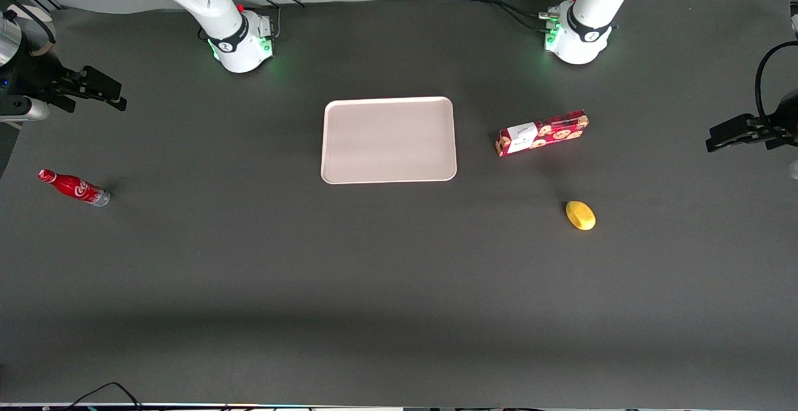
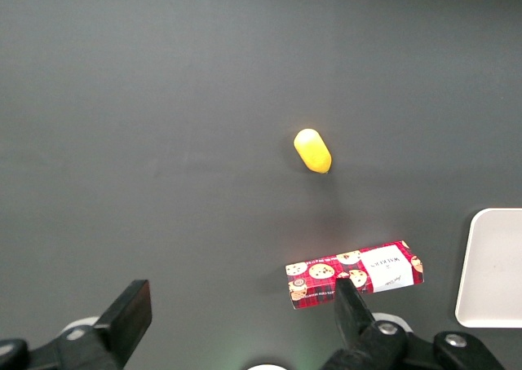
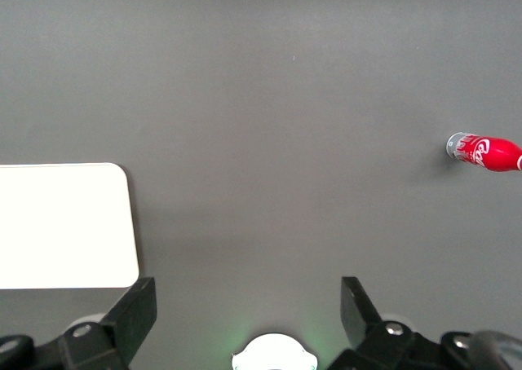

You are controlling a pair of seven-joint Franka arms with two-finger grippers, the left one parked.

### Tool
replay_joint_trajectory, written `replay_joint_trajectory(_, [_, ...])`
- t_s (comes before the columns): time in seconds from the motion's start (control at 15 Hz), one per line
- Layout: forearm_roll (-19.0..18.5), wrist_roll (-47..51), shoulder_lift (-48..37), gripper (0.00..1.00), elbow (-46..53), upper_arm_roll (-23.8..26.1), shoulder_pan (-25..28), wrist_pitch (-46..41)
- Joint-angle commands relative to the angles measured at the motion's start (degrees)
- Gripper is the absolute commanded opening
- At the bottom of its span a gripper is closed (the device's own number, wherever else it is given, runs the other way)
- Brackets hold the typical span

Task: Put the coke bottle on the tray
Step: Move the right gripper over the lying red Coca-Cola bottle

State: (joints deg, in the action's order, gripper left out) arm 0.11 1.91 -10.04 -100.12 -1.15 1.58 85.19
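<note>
Currently, nothing is held: at the upper left of the front view the gripper (image 1: 93,90) hangs well above the table with its fingers spread apart, and the same wide gap between the two fingers is seen in the right wrist view. Below it, at the left edge of the front view, the coke bottle (image 1: 74,188) is seen standing on the table (image 1: 249,274), well apart from everything else; because of the camera's angle it appears slanted, with its red cap toward the upper left of the frame and its silvery base toward the lower right. The reach is judged to be the step in hand, and it would be done best by lowering the open fingers so that they straddle the body across its long axis, below the narrowing neck, where a firm hold can be expected. Further right, at the middle of the frame, the tray (image 1: 388,100) lies flat and bare. Right of it a cookie box (image 1: 542,133) and a lemon (image 1: 580,215) are found, both clear of the path.
</note>
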Motion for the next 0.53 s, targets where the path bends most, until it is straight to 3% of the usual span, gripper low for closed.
replay_joint_trajectory(0.0, [1.03, 1.6, 1.78, 1.0, 2.39, 0.35, -0.09, -1.43])
replay_joint_trajectory(0.27, [-0.02, 0.55, 2.31, 1.0, 3.0, -0.52, -0.79, -0.73])
replay_joint_trajectory(0.4, [-5.27, -5.82, 2.57, 1.0, 2.4, -1.92, -0.7, -0.81])
replay_joint_trajectory(0.47, [-5.99, -9.87, 2.75, 1.0, 2.13, -4.89, -0.7, -0.73])
